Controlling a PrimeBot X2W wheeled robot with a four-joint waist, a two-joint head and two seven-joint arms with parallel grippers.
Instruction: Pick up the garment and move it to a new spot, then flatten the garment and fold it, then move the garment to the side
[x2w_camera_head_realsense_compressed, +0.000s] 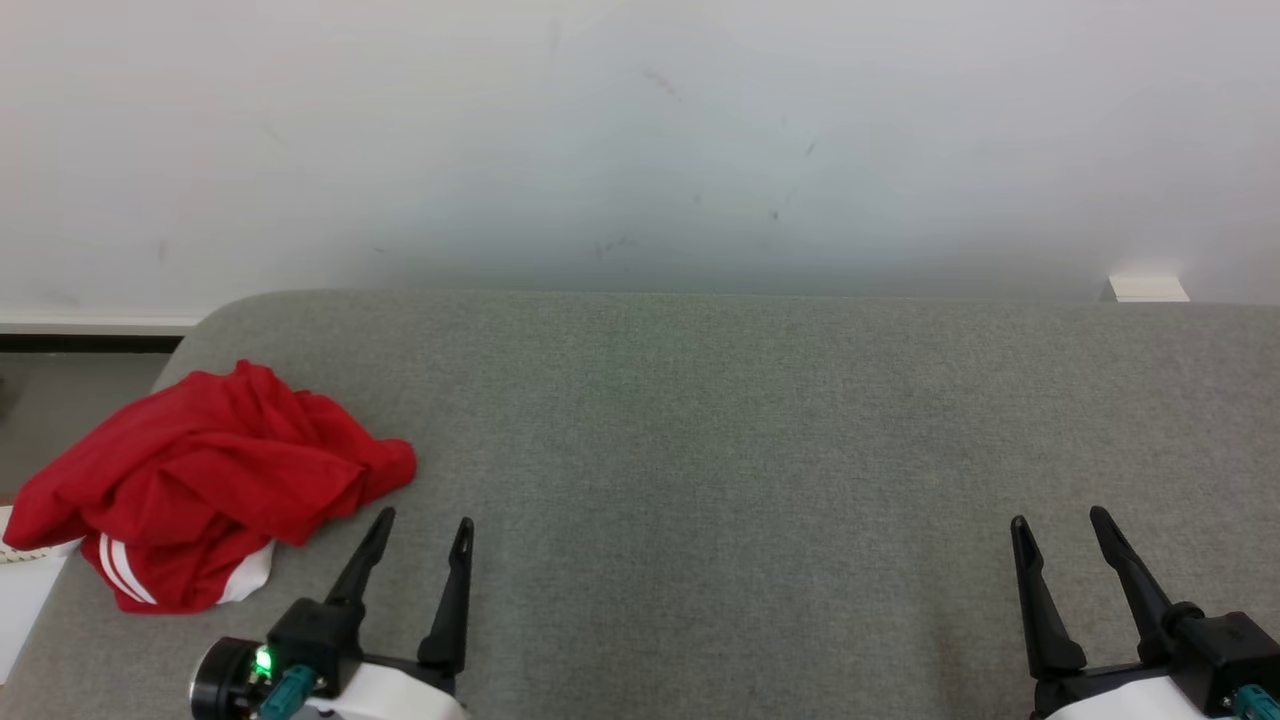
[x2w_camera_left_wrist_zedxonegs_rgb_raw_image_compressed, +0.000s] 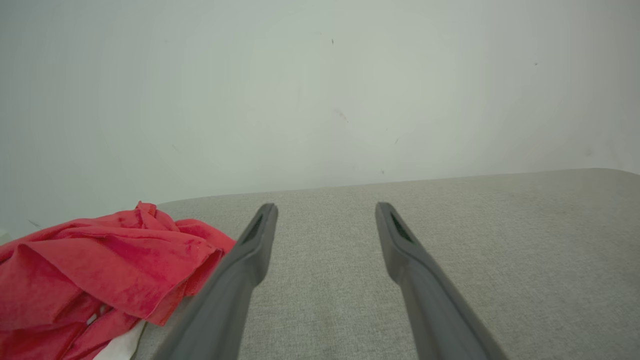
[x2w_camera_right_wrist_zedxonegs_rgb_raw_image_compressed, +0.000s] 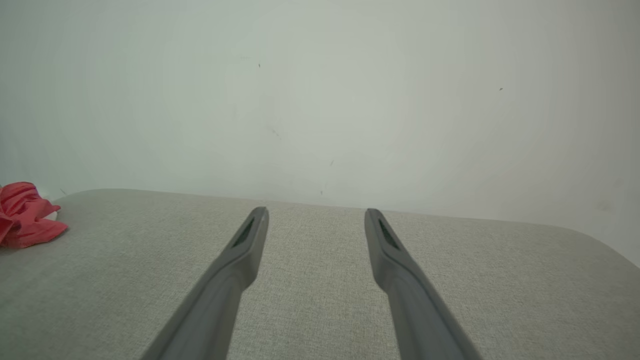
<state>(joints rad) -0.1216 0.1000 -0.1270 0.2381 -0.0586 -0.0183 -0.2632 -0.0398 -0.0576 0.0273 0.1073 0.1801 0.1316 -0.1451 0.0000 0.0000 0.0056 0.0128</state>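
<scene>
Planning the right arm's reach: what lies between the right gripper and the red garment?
In the head view, bare grey fabric surface, then the open left gripper close beside the garment; nothing else.

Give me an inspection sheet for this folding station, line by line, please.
Surface: grey fabric tabletop, bare across middle and right.
Job's things: red garment with white stripes, crumpled at the left edge.
Clutter: white sheet at the garment's left edge; small white block far right.
End effectors: left end effector open, empty, beside the garment; right end effector open, empty.
Cables: nothing seen.
Surroundings: pale scuffed wall behind.
</scene>
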